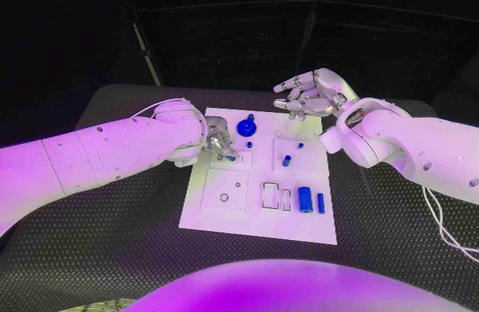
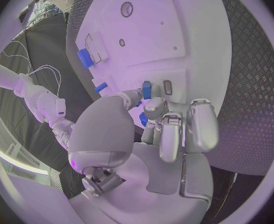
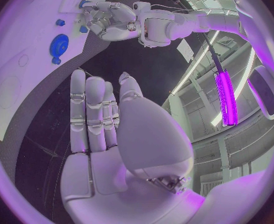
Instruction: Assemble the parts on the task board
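Black textured table [image 1: 120,257], white task board [image 1: 230,218] lying at its middle

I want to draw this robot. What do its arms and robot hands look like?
Draw two fat, rounded white arms, the left arm and right arm, with small dark dots. Each ends in a silver, jointed robot hand: left robot hand, right robot hand. Thin white cables hang beside the right arm.

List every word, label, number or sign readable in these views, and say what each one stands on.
None can be read. The task board carries only outlined recesses and holes, with no printed text. The blue parts, such as the cylinder and the gear, are unmarked. The left hand and the right hand show no lettering.
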You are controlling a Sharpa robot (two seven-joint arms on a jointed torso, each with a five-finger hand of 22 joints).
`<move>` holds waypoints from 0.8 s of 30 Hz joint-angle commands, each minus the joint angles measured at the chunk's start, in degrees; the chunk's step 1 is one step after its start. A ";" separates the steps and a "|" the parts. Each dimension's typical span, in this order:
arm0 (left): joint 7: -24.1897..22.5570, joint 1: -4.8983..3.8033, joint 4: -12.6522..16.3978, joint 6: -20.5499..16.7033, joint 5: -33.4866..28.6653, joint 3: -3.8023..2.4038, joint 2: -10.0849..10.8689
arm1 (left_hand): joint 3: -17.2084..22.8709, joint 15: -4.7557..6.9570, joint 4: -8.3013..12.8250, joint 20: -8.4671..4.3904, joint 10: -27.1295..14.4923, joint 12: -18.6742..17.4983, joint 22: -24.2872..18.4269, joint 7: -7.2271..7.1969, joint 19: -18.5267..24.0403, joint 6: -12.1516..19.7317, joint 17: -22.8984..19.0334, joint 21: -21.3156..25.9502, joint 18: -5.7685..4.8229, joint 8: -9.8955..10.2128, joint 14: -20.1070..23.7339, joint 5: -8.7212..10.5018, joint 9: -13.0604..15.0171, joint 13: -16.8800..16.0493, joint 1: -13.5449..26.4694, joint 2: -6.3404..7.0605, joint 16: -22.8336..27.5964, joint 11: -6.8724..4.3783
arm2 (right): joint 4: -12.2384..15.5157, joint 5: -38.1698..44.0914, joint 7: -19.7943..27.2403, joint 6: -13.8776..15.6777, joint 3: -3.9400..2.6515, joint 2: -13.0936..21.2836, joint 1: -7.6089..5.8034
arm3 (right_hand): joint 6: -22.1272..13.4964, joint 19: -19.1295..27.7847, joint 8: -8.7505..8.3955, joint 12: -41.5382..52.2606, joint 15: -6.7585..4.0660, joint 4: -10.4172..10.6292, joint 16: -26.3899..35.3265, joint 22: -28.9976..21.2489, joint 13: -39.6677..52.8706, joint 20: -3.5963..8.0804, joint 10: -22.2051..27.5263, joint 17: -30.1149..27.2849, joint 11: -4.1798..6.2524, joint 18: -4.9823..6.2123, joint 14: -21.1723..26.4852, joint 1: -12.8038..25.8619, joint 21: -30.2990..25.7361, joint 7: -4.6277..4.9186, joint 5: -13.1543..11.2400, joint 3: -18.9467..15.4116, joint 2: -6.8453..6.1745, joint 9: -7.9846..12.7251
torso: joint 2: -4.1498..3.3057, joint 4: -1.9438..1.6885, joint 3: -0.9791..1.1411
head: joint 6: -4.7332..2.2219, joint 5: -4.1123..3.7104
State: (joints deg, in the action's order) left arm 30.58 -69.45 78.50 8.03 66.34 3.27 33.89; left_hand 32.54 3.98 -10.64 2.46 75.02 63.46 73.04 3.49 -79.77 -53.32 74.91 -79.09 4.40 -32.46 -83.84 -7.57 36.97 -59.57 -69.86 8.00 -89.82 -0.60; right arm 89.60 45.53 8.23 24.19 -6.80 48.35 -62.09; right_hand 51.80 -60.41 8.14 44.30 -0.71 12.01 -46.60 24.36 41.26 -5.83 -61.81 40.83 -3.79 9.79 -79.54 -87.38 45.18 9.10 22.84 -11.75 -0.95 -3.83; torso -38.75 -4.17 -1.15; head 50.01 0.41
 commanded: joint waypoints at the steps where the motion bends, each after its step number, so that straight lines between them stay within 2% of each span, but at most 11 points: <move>1: 0.49 0.03 -0.04 1.84 0.94 0.06 0.18 | 11.33 0.09 10.87 -0.08 0.32 0.11 0.07 0.00 -0.11 0.44 15.09 0.15 -0.40 -0.35 -6.16 -0.26 0.09 -0.09 0.55 -0.01 -0.18 -0.25 | 0.06 0.19 0.26 -0.49 -0.04 -0.05 -0.09 | -0.27 -0.32 0.26 -0.24 0.28 0.03 0.13 -0.06 -0.05 0.00 0.40 -0.06 -0.12 0.70 0.10 -0.19 -0.20 -0.06 0.20 -0.40 0.22 -0.06 | -0.02 0.06 0.00 | -0.01 0.01; 14: 0.49 0.05 -0.36 2.34 0.93 0.06 -0.25 | 11.58 0.12 11.05 -0.09 0.88 0.78 0.13 -0.19 -0.12 0.36 15.09 0.16 -0.40 -1.01 -6.16 -0.50 0.44 -0.65 1.61 0.38 -0.18 -0.36 | 0.02 0.19 0.25 -0.48 -0.04 -0.18 -0.09 | -0.27 -0.30 0.29 -0.25 0.30 0.08 0.28 -0.11 -0.09 -0.02 0.48 -0.08 -0.14 0.69 0.16 -0.19 -0.30 -0.04 0.32 -0.42 0.29 -0.07 | 0.00 0.05 0.05 | -0.01 0.05; 18: 0.52 0.05 -0.76 2.95 0.92 0.06 -0.63 | 11.45 0.22 10.83 -0.15 1.28 1.22 0.15 -0.44 -0.12 0.12 15.09 0.20 -0.39 -1.42 -6.16 -0.46 0.59 -1.00 2.49 0.28 -0.18 -0.52 | 0.06 0.19 0.22 -0.46 -0.04 -0.17 -0.09 | -0.27 -0.29 0.30 -0.25 0.31 0.11 0.31 -0.13 -0.11 -0.03 0.52 -0.04 -0.15 0.69 0.17 -0.19 -0.35 -0.03 0.43 -0.43 0.33 -0.07 | -0.01 0.08 0.11 | -0.01 0.07; 24: 0.55 0.04 -1.24 4.17 0.57 0.07 -1.15 | 10.78 0.46 10.31 -0.33 1.99 2.11 0.22 -0.93 -0.16 -0.55 15.09 0.25 -0.39 -2.00 -6.16 -0.38 0.68 -1.78 3.98 0.01 -0.18 -0.87 | 0.11 0.19 -0.05 -0.51 -0.04 -0.12 -0.09 | -0.28 -0.30 0.35 -0.25 0.32 0.19 0.46 -0.22 -0.17 -0.05 0.62 0.04 -0.16 0.70 0.20 -0.21 -0.51 -0.02 1.14 -0.47 0.43 -0.07 | -0.07 0.04 0.09 | -0.01 0.02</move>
State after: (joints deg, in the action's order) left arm 30.69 -69.60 77.39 9.76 66.75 3.17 32.87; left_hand 34.74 4.04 -8.76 2.46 76.70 65.27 73.20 2.97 -79.77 -53.88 74.91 -79.09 4.40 -34.30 -83.90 -7.81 37.66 -61.31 -66.24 8.05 -89.82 -1.44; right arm 89.58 45.56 8.12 24.02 -6.81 48.23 -62.09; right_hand 51.80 -60.41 8.14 44.30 -0.71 12.16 -46.35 24.19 41.15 -5.83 -61.61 40.84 -3.99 9.79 -79.54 -87.38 44.98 9.10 23.72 -11.89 -0.95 -3.82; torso -38.78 -4.10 -1.04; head 50.01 0.46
